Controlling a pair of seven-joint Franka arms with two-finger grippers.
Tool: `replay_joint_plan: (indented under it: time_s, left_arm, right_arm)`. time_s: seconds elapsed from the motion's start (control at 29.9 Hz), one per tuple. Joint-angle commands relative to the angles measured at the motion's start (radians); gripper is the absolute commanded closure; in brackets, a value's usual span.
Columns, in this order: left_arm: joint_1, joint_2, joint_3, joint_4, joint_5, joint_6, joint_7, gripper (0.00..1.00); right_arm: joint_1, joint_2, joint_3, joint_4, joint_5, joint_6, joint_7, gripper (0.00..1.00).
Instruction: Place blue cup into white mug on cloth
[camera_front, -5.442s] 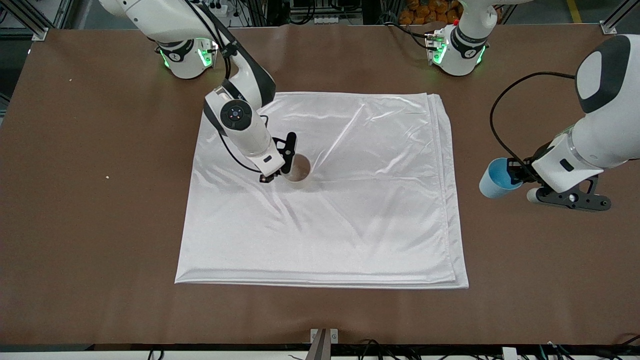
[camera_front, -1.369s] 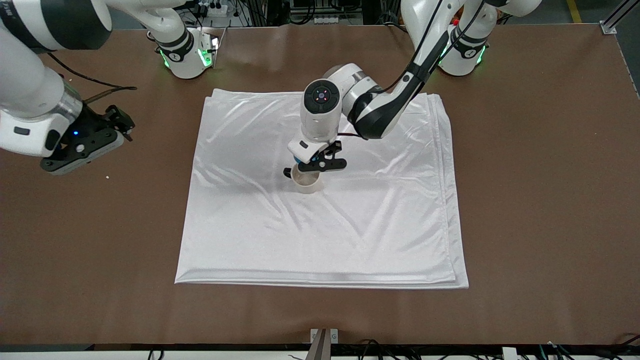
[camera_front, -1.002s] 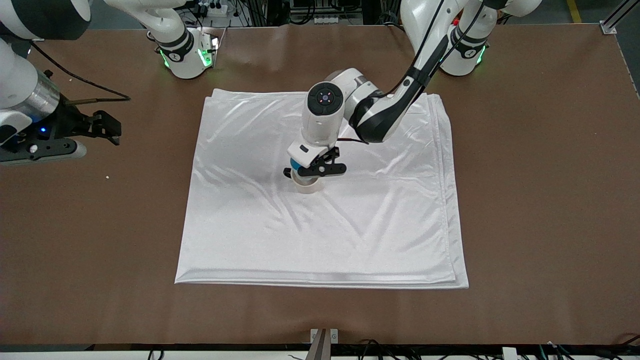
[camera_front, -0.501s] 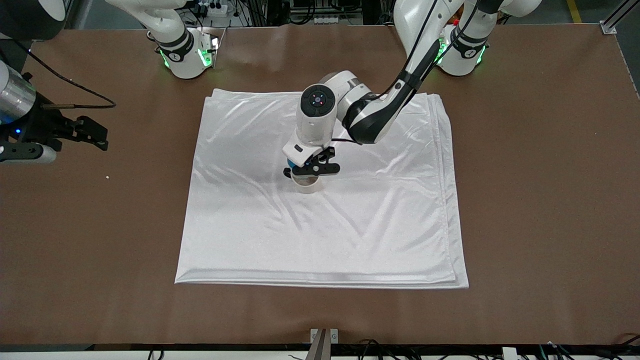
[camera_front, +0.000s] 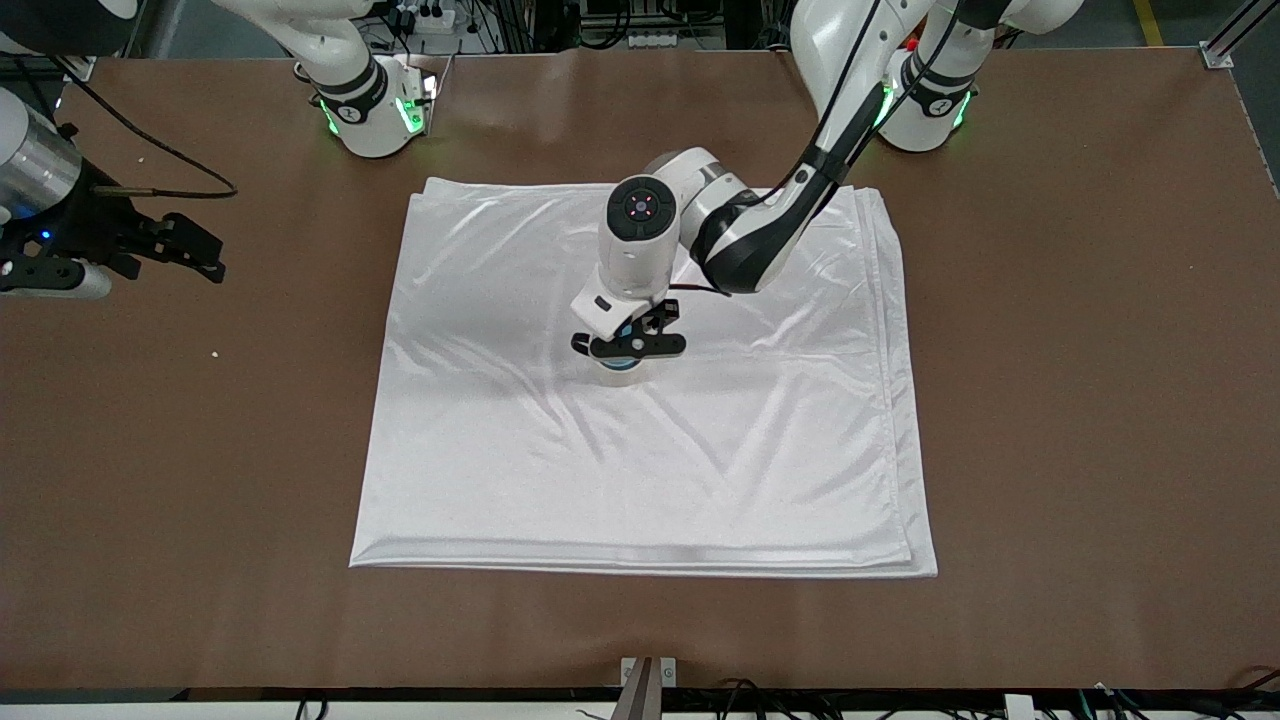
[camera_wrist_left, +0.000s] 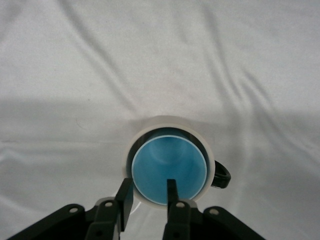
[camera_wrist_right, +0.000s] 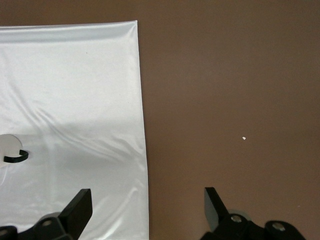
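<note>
The right gripper (camera_front: 195, 248) hangs over the bare brown table (camera_front: 1050, 400) at the right arm's end, well apart from the work. Its fingers are spread wide with nothing between them, and this arm waits. Toward the middle lies the large shiny white wrinkled fabric cloth (camera_front: 700, 470), and on it stands the cream-white cylindrical mug (camera_wrist_left: 165, 120) with its small dark handle (camera_wrist_left: 221, 177). The small light-blue handleless cup (camera_wrist_left: 169, 170) sits nested inside the mug, upright, its rim ring just within the mug's rim. The left gripper (camera_front: 630, 345) is directly above the pair. In the left wrist view one of its fingers (camera_wrist_left: 171, 190) shows over the blue cup's mouth, while the other shows over the mug's rim. The gap between them is narrow but empty, so nothing looks clamped — the cup appears let go. The coming move turns on the shared long axis of cup and mug, which is vertical and lies straight below the fingers. A withdrawal should probably run straight up along it.
</note>
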Motion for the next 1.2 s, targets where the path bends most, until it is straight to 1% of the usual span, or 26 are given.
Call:
replay_joint_plan:
  time_s: [0.0, 0.23, 0.37, 0.43, 0.53, 0.7, 0.77, 0.83, 0.97, 1.17]
  left_arm:
    - [0.005, -0.006, 0.002, 0.024, 0.022, -0.019, 0.009, 0.0]
    - [0.057, -0.075, 0.003, 0.024, 0.025, -0.056, 0.009, 0.0]
    - [0.109, -0.13, 0.005, 0.024, 0.028, -0.103, 0.011, 0.0]
    - [0.14, -0.152, 0.005, 0.024, 0.048, -0.128, 0.026, 0.0]
    - [0.196, -0.198, 0.002, 0.022, 0.088, -0.155, 0.089, 0.0]
    - [0.293, -0.265, 0.002, 0.022, 0.092, -0.226, 0.173, 0.0]
    - [0.322, -0.288, 0.003, 0.022, 0.091, -0.247, 0.198, 0.0]
    - [0.364, -0.311, 0.003, 0.022, 0.092, -0.273, 0.229, 0.0]
    - [0.433, -0.354, 0.002, 0.022, 0.091, -0.329, 0.328, 0.0]
    - [0.519, -0.393, 0.0, 0.022, 0.085, -0.379, 0.445, 0.0]
  right_arm:
    - [-0.017, -0.017, 0.005, -0.022, 0.015, -0.002, 0.045, 0.0]
    - [-0.019, -0.009, 0.005, -0.02, 0.015, 0.0, 0.054, 0.0]
    - [-0.023, -0.003, 0.002, -0.02, 0.015, 0.0, 0.056, 0.0]
    - [-0.031, -0.003, 0.002, -0.019, 0.017, 0.001, 0.055, 0.0]
    - [-0.042, 0.0, 0.002, -0.017, 0.018, 0.001, 0.054, 0.0]
    - [-0.051, 0.011, -0.002, -0.022, 0.02, 0.006, 0.054, 0.0]
    - [-0.051, 0.012, -0.019, -0.022, 0.02, 0.006, 0.045, 0.0]
    - [-0.055, 0.012, -0.022, -0.023, 0.022, 0.004, 0.041, 0.0]
    - [-0.066, 0.012, -0.027, -0.026, 0.02, 0.008, 0.038, 0.0]
    - [-0.036, 0.015, -0.071, -0.028, 0.02, 0.012, 0.021, 0.0]
